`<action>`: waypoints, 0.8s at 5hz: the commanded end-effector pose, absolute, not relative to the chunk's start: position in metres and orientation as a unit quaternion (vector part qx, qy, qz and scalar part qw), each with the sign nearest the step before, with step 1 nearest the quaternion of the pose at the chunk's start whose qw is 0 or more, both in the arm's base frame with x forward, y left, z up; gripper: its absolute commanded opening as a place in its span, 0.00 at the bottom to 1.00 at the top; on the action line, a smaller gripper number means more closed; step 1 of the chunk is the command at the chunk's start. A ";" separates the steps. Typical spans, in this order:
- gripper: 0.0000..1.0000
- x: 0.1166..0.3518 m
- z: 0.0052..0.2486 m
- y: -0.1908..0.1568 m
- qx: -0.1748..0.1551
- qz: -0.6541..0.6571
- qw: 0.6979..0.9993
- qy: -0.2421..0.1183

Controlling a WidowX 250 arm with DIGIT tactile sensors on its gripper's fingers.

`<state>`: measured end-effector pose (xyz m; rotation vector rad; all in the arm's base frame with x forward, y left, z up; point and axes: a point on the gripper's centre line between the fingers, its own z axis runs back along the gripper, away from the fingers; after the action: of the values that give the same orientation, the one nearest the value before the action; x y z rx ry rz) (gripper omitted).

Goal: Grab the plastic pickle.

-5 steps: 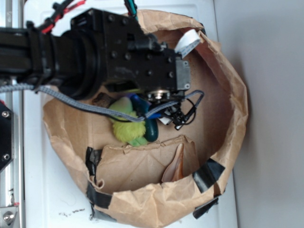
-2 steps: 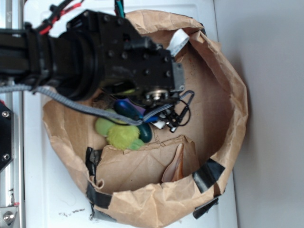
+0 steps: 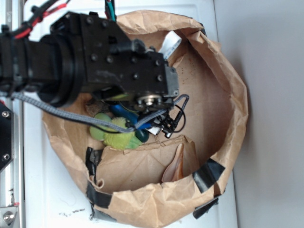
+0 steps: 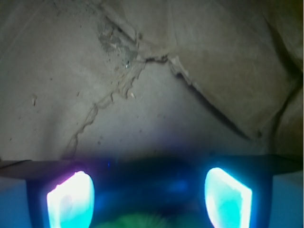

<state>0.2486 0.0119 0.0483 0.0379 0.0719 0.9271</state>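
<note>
The plastic pickle (image 3: 141,137) shows as a small dark teal end on the bag floor. It lies against the fuzzy lime-green plush toy (image 3: 115,135), below the arm. My gripper (image 3: 125,114) reaches down into the paper bag just above and left of the pickle, and only one blue finger shows under the black wrist. In the wrist view the gripper (image 4: 149,197) has its two glowing cyan fingertips (image 4: 71,199) wide apart. A dark blurred mass and a strip of green plush (image 4: 130,221) lie between them. The gripper is open, and I see no clear grip on anything.
A crumpled brown paper bag (image 3: 228,71), patched with black tape (image 3: 209,173), walls in the work area. A folded paper flap (image 3: 142,159) lies just below the toys. A grey cable (image 3: 57,107) hangs from the arm. Outside the bag is white tabletop (image 3: 52,199).
The arm has moved left and slightly down inside the bag. The plush toy and the pickle have shifted left and down with it, toward the paper flap.
</note>
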 end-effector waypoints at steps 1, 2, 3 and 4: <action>1.00 0.258 0.064 0.022 0.004 0.453 0.892 0.006; 1.00 0.258 0.064 0.022 0.004 0.453 0.892 0.006; 1.00 0.258 0.064 0.022 0.004 0.453 0.892 0.006; 1.00 0.264 0.067 0.024 0.031 0.339 0.940 -0.030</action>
<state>0.2581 0.0226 0.0505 0.0812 0.0011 0.7111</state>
